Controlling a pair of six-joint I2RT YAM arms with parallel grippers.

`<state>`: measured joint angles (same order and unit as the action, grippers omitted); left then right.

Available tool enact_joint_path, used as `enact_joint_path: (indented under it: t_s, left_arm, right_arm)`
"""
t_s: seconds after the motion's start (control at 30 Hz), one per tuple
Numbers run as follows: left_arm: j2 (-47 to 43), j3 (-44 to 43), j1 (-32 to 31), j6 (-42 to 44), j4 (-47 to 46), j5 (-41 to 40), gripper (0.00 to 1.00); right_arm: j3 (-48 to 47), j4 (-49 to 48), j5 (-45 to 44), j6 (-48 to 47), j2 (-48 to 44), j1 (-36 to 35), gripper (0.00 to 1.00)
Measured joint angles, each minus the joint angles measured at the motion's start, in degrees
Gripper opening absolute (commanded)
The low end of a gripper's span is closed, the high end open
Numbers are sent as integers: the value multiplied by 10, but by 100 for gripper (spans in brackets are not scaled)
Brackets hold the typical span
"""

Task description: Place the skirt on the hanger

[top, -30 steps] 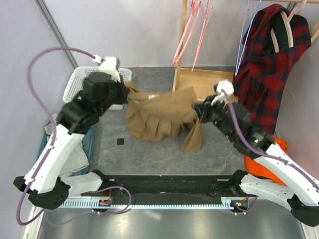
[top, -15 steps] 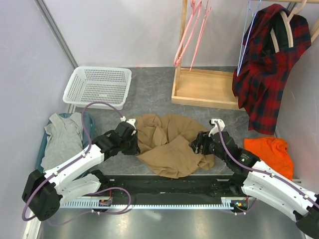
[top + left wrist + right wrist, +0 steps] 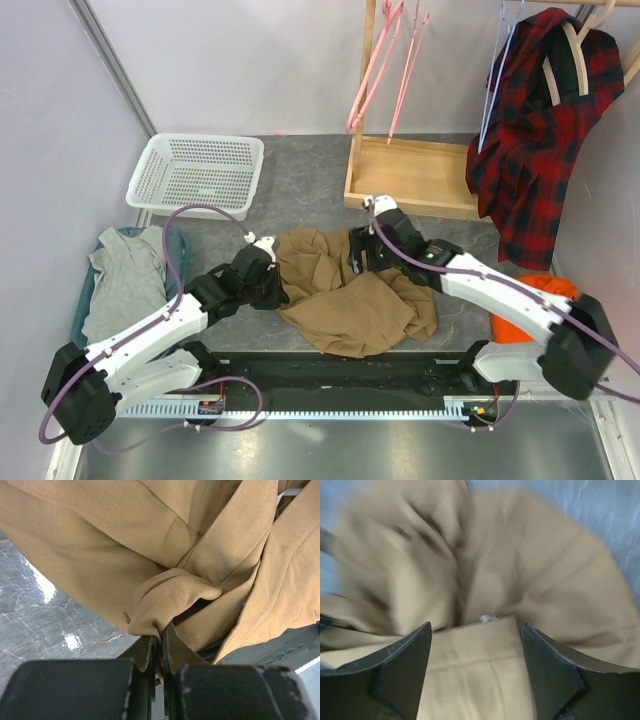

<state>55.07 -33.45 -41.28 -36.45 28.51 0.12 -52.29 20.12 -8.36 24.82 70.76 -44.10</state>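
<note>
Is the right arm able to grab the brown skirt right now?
Probably yes. The right gripper is open and sits just over the skirt, with nothing between them, so closing in on the cloth looks easy.

Robot laboratory test cell: plain pale partition walls (image 3: 250, 60), slotted rail (image 3: 330, 409), marbled grey tabletop (image 3: 300, 190), wooden garment rack (image 3: 410, 178), white basket (image 3: 195, 172).

One skirt (image 3: 345, 305) lies mid-table. Left of it: one white basket (image 3: 195, 175) and one grey garment (image 3: 125, 280). Behind it: at least two pink hangers (image 3: 368, 78) and one wooden tray (image 3: 415, 175). Right of it: one plaid shirt (image 3: 525, 140), one blue hanger (image 3: 492, 90) and one orange cloth (image 3: 507, 327). Two arms flank it: left arm (image 3: 150, 335), right arm (image 3: 490, 285).
</note>
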Motion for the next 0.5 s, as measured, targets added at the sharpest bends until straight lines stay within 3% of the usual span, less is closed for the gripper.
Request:
enact_joint_path:
  t_s: [0.2, 0.3, 0.33, 0.43, 0.5]
  left_arm:
    - [0, 1, -1, -9, 1, -5, 2]
    - [1, 1, -1, -13, 1, -14, 2]
    - [2, 1, -1, -13, 1, -16, 2]
    - [8, 1, -1, -15, 1, -20, 2]
    - [14, 1, -1, -15, 1, -24, 2]
  right_arm:
    - [1, 53, 23, -11, 91, 4, 82]
    - [2, 60, 32, -18, 97, 5, 69]
    - [2, 60, 37, -21, 100, 5, 53]
    - [7, 59, 47, -24, 112, 5, 32]
    - [13, 58, 52, -25, 116, 5, 31]
